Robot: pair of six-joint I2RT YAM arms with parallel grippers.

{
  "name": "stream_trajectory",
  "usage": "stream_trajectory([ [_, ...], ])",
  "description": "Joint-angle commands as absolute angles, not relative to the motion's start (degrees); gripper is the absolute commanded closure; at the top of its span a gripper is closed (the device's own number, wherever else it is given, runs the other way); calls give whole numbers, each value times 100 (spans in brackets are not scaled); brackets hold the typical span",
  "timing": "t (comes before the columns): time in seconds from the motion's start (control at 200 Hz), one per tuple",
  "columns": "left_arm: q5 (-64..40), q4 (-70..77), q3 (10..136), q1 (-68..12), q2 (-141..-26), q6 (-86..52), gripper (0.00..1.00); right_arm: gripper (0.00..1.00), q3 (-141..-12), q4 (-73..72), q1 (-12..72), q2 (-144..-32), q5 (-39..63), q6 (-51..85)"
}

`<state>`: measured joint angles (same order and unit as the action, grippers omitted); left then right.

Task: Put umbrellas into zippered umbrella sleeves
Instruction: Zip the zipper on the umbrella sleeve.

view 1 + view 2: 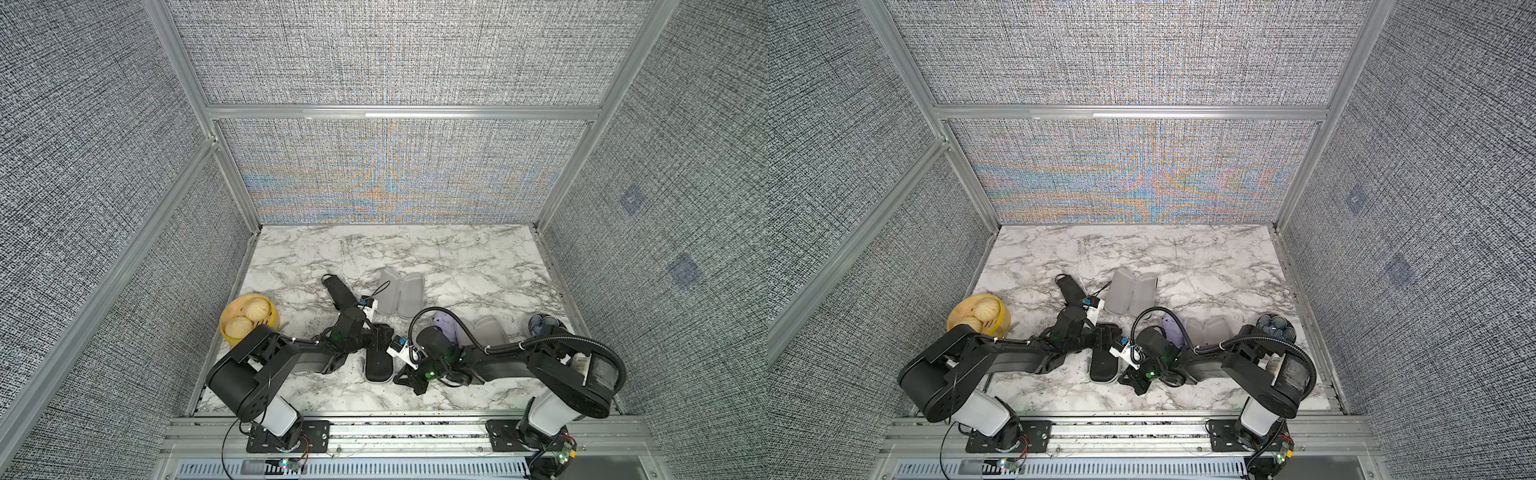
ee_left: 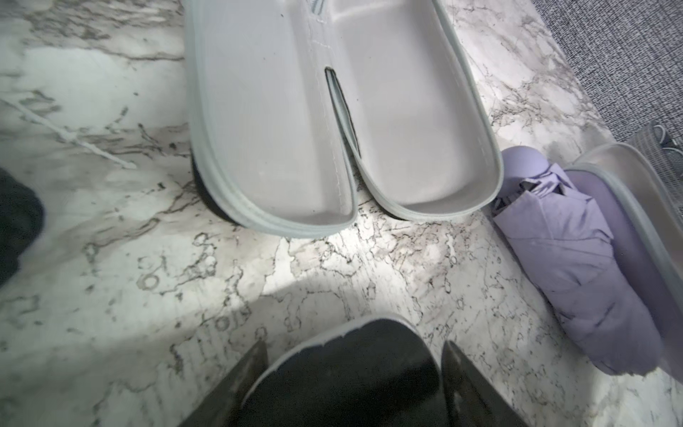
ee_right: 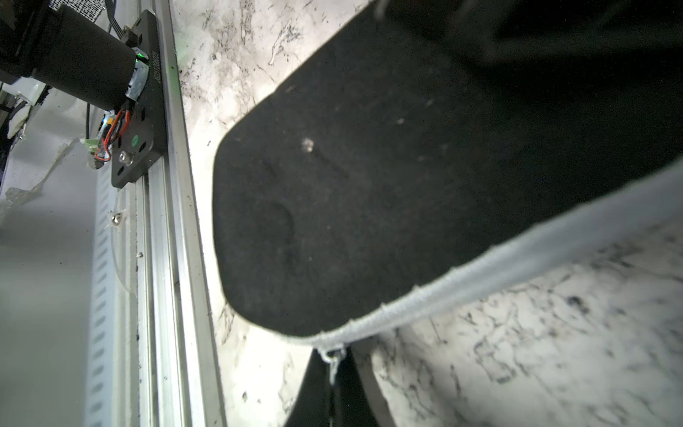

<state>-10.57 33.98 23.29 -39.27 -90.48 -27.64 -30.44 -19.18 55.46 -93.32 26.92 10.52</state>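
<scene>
Found left arm and right arm stretched low over the surface, converging on closed black sleeve near the front edge. Noted left gripper astride its far end, jaws part-spread; contact could not be confirmed. Noted right gripper beside its near end, jaws pinched tight on zip pull. Recorded lavender umbrella lying against grey sleeve.

Black arms, white base housings, corrugated cable (right arm only)
</scene>
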Motion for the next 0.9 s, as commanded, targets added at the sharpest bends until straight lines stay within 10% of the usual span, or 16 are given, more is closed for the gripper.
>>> stream_trajectory([
  [0.0, -1146, 3457, 2111, -3938, -9240, -2799, 35, 100, -2860, -1371, 5602, -9337, 2230, 1328],
  [0.896, 510, 1927, 2195, -3981, -8659, -4000, 95, 100, -3329, -1560, 7082, -9448, 1304, 2279],
])
